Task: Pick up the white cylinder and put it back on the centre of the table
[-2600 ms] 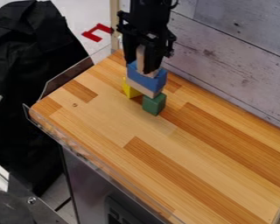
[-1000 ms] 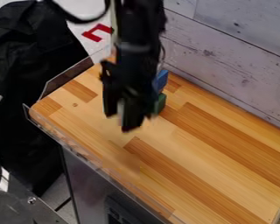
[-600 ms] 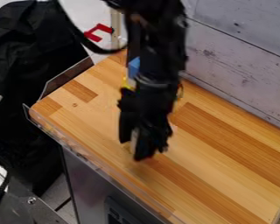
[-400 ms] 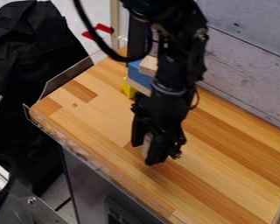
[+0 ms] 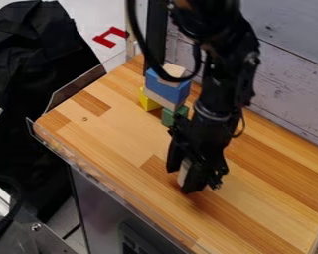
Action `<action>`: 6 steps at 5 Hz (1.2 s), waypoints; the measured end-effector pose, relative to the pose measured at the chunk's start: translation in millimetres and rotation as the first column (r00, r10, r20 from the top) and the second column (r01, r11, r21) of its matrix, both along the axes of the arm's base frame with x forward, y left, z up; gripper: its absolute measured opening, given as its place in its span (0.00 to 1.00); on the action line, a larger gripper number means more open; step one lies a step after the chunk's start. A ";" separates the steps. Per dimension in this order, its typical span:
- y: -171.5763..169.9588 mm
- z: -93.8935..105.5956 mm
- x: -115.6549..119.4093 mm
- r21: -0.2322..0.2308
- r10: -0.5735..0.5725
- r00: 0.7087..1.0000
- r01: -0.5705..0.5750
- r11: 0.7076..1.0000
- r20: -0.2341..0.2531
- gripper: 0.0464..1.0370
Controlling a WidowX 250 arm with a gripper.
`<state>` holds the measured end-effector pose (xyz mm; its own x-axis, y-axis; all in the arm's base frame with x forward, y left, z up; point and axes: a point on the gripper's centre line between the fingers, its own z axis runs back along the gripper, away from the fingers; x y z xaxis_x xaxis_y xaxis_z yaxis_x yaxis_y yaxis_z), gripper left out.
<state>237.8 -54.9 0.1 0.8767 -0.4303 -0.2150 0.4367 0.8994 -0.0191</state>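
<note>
1. One black gripper [image 5: 181, 180] is closed on the white cylinder [image 5: 184, 171], near the middle of the table [image 5: 125, 131].
2. Stacked blocks [image 5: 167, 89] stand towards eleven o'clock from it; a careless swing of the arm [image 5: 218, 96] that way could topple them.
3. Releasing too high or tilted could tip the cylinder and start it rolling.

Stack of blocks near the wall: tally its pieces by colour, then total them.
Yellow block: 1
Green block: 1
Blue block: 1
Wood-coloured pieces: 2
Total: 5
</note>
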 end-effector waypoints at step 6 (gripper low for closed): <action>20.7 45.2 19.3 -0.139 0.090 0.983 -0.068 0.988 0.157 0.96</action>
